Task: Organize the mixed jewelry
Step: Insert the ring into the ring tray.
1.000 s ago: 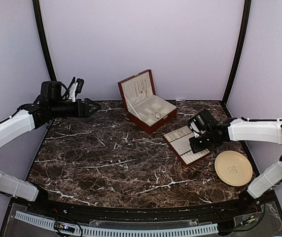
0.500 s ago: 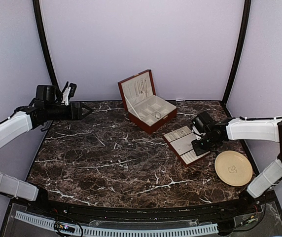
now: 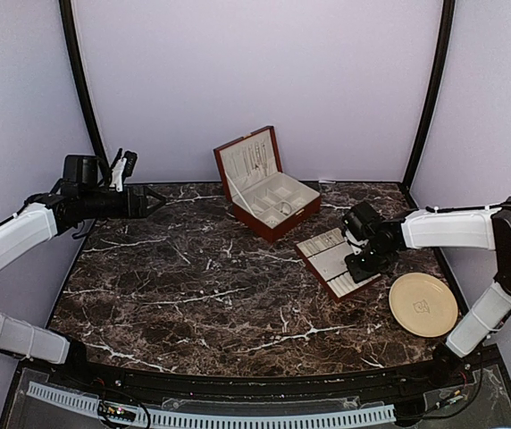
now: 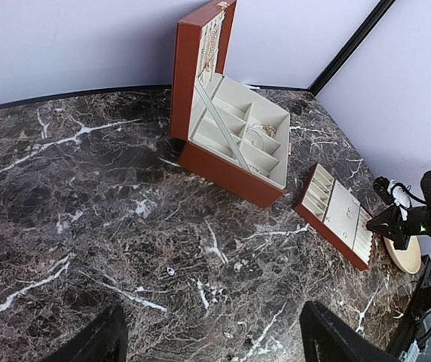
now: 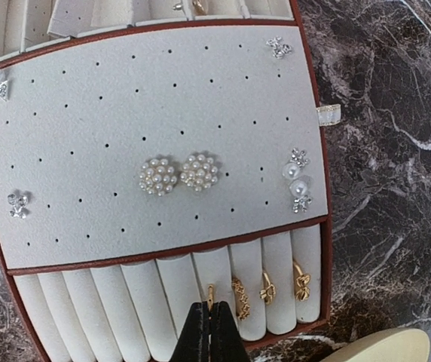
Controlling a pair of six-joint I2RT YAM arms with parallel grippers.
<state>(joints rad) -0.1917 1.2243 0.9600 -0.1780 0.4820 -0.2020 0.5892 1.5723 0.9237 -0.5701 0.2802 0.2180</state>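
The left arm reaches level above the far-left corner of the dark veined marble table [image 3: 193,295]. Its left gripper [image 3: 154,198] points toward the open red-brown wooden box with cream lining [image 3: 269,192], jaws spread wide and empty. The right arm comes in from the right edge, wrist bent down over the flat red-brown tray with grey padding [image 5: 87,113], which lies between the box and the round beige plate [image 3: 423,305]. The right gripper [image 5: 209,330] is pinched closed, with its tips at the tray's ring rolls. On the tray are two round pearl-cluster studs [image 5: 159,176] side by side mid-pad, five small silvery studs [image 5: 279,47] near the pad's edges and four thin gold rings [image 5: 267,289] in the rolls.
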